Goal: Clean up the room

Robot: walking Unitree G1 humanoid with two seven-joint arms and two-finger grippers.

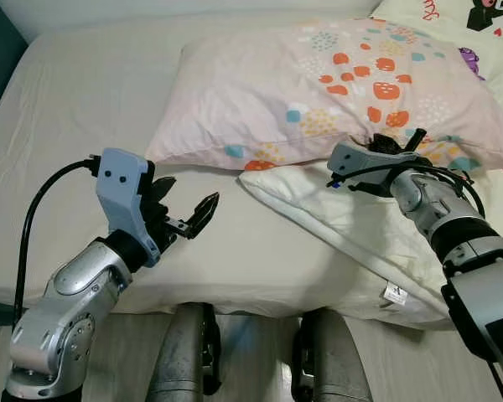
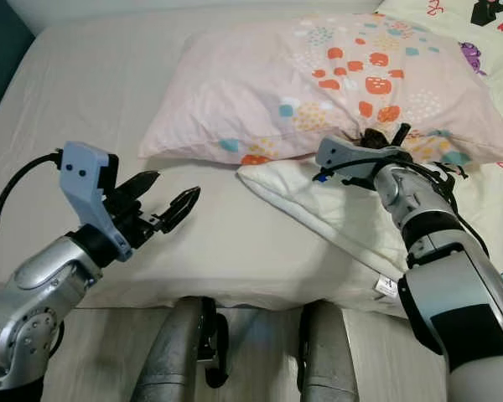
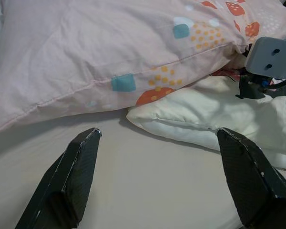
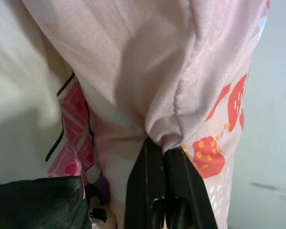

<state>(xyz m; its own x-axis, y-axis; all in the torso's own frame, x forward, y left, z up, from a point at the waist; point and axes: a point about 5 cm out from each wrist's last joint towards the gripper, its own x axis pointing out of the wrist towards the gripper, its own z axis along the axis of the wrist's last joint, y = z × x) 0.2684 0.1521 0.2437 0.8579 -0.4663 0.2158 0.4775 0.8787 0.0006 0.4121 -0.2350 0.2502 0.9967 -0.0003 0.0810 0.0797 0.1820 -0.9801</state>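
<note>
Pink patterned pillow (image 1: 318, 84) pinched in right gripper (image 4: 164, 150) jaws, left gripper (image 1: 187, 211) jaws apart, white quilt's (image 1: 335, 226) label unreadable

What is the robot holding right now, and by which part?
The right gripper pinches the pink pillow by a fold at its near edge; the left gripper holds nothing.

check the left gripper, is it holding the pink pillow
No, the left gripper hovers open over the bare sheet, short of the pink pillow; the right gripper is pinching that pillow's edge.
</note>
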